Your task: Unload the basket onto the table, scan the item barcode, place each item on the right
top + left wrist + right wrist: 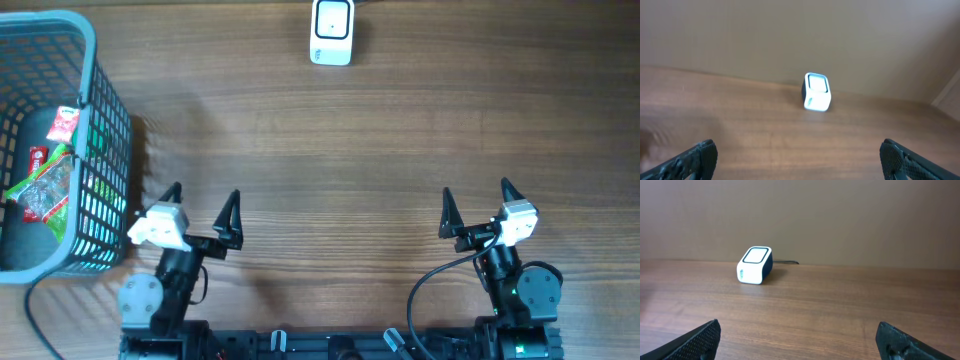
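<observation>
While both arms sit at the near edge of a wooden table [330, 150], the left gripper [205, 192] and right gripper [477, 190] each hold their jaws wide apart with nothing between them. Snack packets [45, 188], the goods to be scanned, lie inside a grey-blue mesh basket [100, 190] at the table's left side, just beside the left gripper. A small white scanner [332, 32] stands at the middle of the far edge, well apart from both grippers.
</observation>
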You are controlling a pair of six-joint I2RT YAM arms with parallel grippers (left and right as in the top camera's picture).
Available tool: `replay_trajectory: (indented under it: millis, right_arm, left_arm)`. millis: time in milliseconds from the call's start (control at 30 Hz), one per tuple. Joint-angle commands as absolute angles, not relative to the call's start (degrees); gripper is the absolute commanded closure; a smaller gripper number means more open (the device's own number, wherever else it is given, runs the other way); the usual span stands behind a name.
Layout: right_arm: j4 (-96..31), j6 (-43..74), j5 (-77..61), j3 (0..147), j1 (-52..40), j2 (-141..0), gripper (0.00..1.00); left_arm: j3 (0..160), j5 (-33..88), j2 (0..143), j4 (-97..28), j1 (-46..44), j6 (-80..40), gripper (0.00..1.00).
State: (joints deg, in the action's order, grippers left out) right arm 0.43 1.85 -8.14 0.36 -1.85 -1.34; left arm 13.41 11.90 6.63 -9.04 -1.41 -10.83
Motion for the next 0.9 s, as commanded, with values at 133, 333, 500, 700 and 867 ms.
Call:
replay_trajectory:
  millis: [133,333,500,700,867]
  right_arm:
    - [0.6,2.6,-8.9,0.3,-2.1,-1.7,0.0]
    - [0.6,2.5,-8.9,0.3,-2.1,-1.7,0.0]
    - [0.6,2.6,-8.9,0.3,-2.1,-1.7,0.0]
    - [0.6,2.6,-8.9,0.3,-2.1,-1.7,0.0]
    - [0.6,2.6,-8.9,0.3,-2.1,-1.7,0.0]
  left_arm:
    - [27.4,20.0,22.7,-16.5,-1.0,-11.2,0.0]
    - [42.3,23.8,39.2,-33.7,-1.0,-10.5,0.0]
    - [43.2,26.6,47.0,-36.9,-1.0,-12.6,0.0]
    - [43.6,26.8,52.9,-38.8,-1.0,-13.0,0.0]
    - [48.2,26.7,55.1,-44.8,-1.0,-14.2,0.0]
